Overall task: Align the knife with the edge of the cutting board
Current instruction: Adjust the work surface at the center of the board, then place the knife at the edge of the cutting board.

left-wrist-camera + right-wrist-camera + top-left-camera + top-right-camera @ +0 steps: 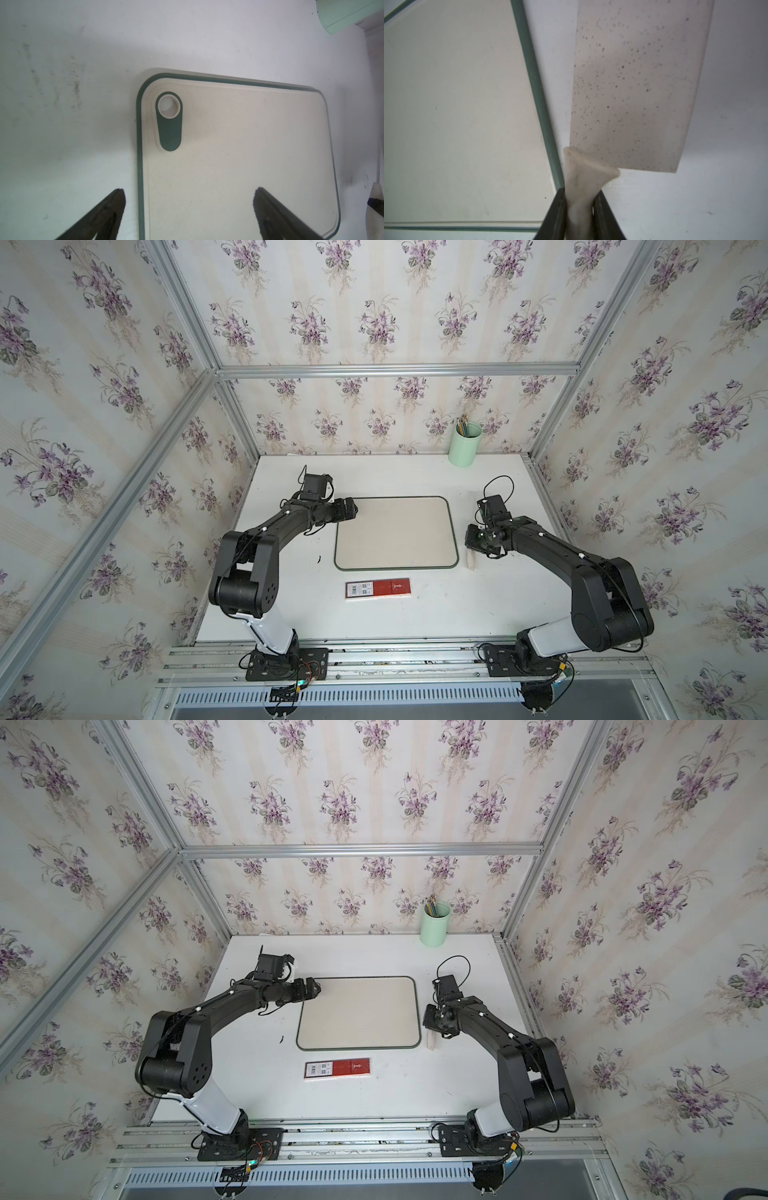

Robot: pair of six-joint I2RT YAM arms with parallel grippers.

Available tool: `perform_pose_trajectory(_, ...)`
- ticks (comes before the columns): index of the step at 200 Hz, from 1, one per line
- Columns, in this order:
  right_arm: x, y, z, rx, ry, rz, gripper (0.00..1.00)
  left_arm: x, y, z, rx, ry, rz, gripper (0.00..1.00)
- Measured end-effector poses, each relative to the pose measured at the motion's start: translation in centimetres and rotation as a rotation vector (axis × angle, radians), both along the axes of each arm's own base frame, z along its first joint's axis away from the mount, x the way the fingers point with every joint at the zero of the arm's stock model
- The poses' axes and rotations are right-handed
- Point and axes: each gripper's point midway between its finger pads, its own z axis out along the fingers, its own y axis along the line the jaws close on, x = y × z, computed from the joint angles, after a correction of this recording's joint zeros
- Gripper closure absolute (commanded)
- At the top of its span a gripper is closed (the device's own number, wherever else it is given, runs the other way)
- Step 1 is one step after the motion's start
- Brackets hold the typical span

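The beige cutting board (397, 533) (359, 1013) with a dark green rim lies flat mid-table. Its oval handle hole (169, 121) is in the far left corner. The white knife (633, 83) is held just above the table just right of the board, its speckled blade angled slightly away from the rim (535, 83). My right gripper (580, 193) (473, 541) is shut on the knife's cream handle (583, 176), which nearly meets the rim. In both top views only the handle's end (471, 562) (432, 1042) shows. My left gripper (189, 191) (351, 508) hangs open and empty, straddling the board's left edge.
A flat red box with a white label (378, 588) (337, 1068) lies in front of the board. A mint green cup of pencils (465, 445) (435, 923) (342, 14) stands at the back right. Floral walls enclose the white table (415, 614).
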Motion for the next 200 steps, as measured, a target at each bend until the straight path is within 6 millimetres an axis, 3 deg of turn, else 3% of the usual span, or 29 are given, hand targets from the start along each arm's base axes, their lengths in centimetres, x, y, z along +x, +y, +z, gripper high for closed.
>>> perform_pose_trajectory(52, -3.2, 3.2, -0.3, -0.046, 0.019, 0.096, 0.98, -6.7, 3.1, 0.2, 0.045, -0.007, 0.102, 0.00)
perform_pose_trajectory(87, -4.3, 4.9, -0.6, -0.079, 0.015, 0.134, 0.98, -9.4, 5.2, 0.6, 0.118, -0.047, 0.169, 0.00)
perform_pose_trajectory(119, -5.8, 6.8, -1.7, -0.091, 0.050, 0.194, 0.99, -10.1, 6.6, -0.3, 0.183, -0.033, 0.216, 0.00)
perform_pose_trajectory(154, -6.6, 7.4, -2.2, -0.116, 0.070, 0.210, 0.99, -10.8, 7.2, -3.2, 0.217, 0.042, 0.229, 0.00)
perform_pose_trajectory(200, -7.0, 7.8, -2.7, -0.138, 0.082, 0.213, 0.99, -10.5, 7.4, -3.2, 0.226, 0.031, 0.243, 0.00)
